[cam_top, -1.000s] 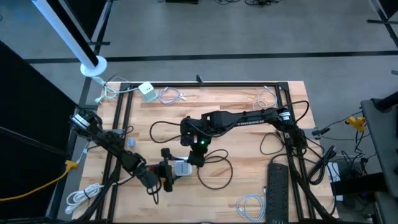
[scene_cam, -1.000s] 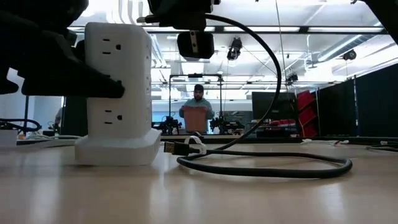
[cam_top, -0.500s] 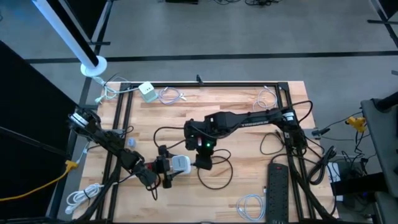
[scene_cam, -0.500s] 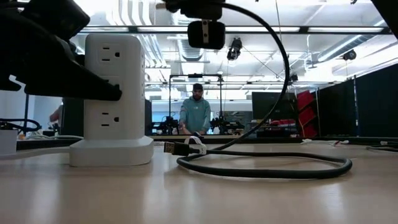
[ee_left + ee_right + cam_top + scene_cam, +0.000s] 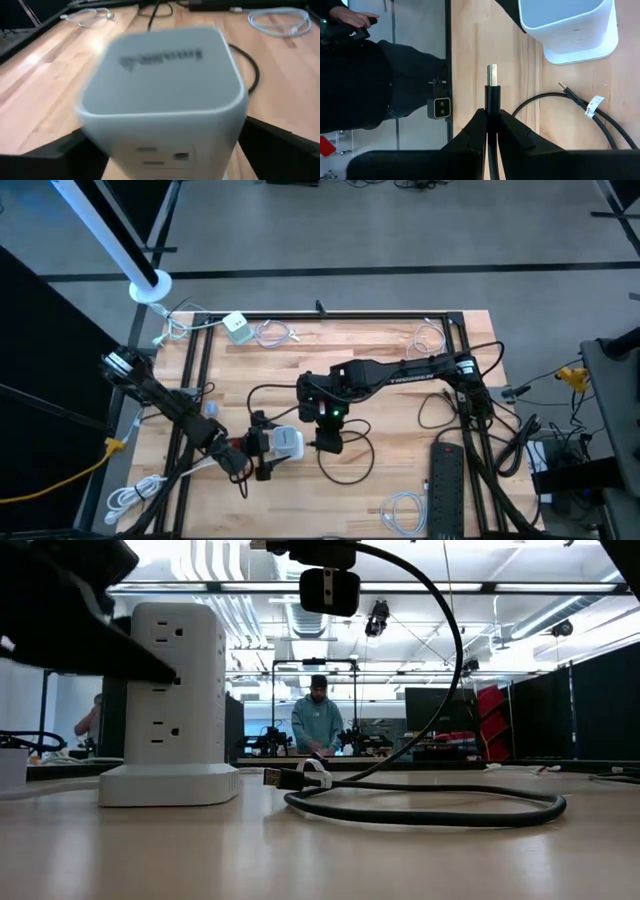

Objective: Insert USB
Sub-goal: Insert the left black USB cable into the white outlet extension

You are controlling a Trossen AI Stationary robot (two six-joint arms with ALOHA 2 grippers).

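Observation:
A white power tower (image 5: pixel 284 443) with outlets on its sides stands upright on its base (image 5: pixel 168 785) near the table's front middle. My left gripper (image 5: pixel 258 452) is at the tower's left, with one dark finger (image 5: pixel 45 152) on each side of the tower (image 5: pixel 160 85). It is open. My right gripper (image 5: pixel 326 438) hangs above the table just right of the tower, shut on a black USB cable. The cable's metal plug (image 5: pixel 492 75) sticks out ahead of the fingers. The rest of the cable (image 5: pixel 430 808) loops on the table. My left gripper: one finger (image 5: pixel 120 652) overlaps the tower's side in the low view, and I cannot tell whether it touches. My right gripper pinches the plug's black housing (image 5: pixel 492 102) between its two fingers, which lie along the cable. It comes slanting down from the table's right. The plug (image 5: pixel 329 590) is lifted clear, and the cable hangs slack to the table.
The cable's other plug, with a white tag (image 5: pixel 300 776), lies on the table beside the tower. A black power strip (image 5: pixel 445 485) lies at the front right, a white adapter (image 5: pixel 237 326) at the far left, and white cable coils (image 5: pixel 400 510) near the corners. A person (image 5: pixel 318 725) stands beyond the table.
The tower has slid a little toward the table's left edge and stayed upright on its base. My left gripper has drawn back toward the left edge and risen slightly. My right gripper with the plug rose a little and shifted toward the right, then held still.

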